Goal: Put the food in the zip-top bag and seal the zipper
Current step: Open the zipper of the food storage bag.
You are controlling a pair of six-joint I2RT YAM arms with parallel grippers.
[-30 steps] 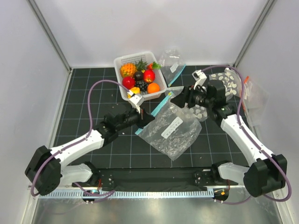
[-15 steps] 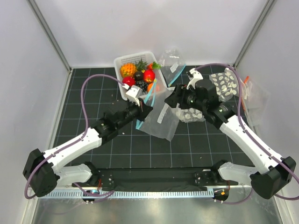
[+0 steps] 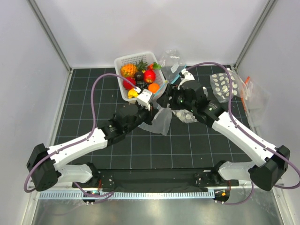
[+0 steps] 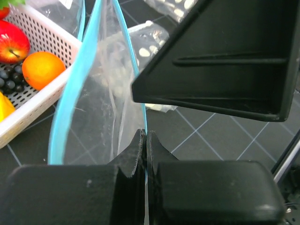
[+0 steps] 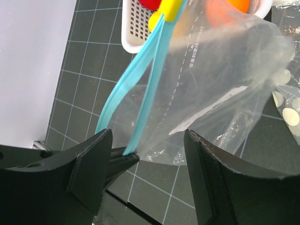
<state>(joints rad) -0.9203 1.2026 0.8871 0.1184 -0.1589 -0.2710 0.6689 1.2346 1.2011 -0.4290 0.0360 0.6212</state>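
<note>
The zip-top bag (image 3: 159, 121) hangs crumpled just in front of the white basket (image 3: 119, 63). My left gripper (image 3: 149, 104) is shut on the zipper (image 4: 70, 93), pinching the teal strip at its fingertips (image 4: 144, 136); the bag's mouth gapes in a loop above them. My right gripper (image 3: 165, 99) is open. In the right wrist view its fingers (image 5: 89, 173) straddle the left gripper's tip and the bag (image 5: 220, 79) without closing on it. The food lies in the basket: two red apples (image 3: 149, 76) (image 3: 129, 82), an orange (image 3: 153, 87) and a yellow piece (image 3: 133, 93).
A pineapple (image 3: 128, 70) and dark grapes also lie in the basket. Clear bags with white dots lie at the right (image 3: 224, 84) and under the right arm (image 3: 185, 114). A small printed bag (image 3: 172, 63) lies to the right of the basket. Another bag (image 3: 251, 93) lies against the right wall.
The bag was already held up off the mat; it has been lifted higher and carried up-left toward the basket. Both grippers moved toward the basket and closer together.
</note>
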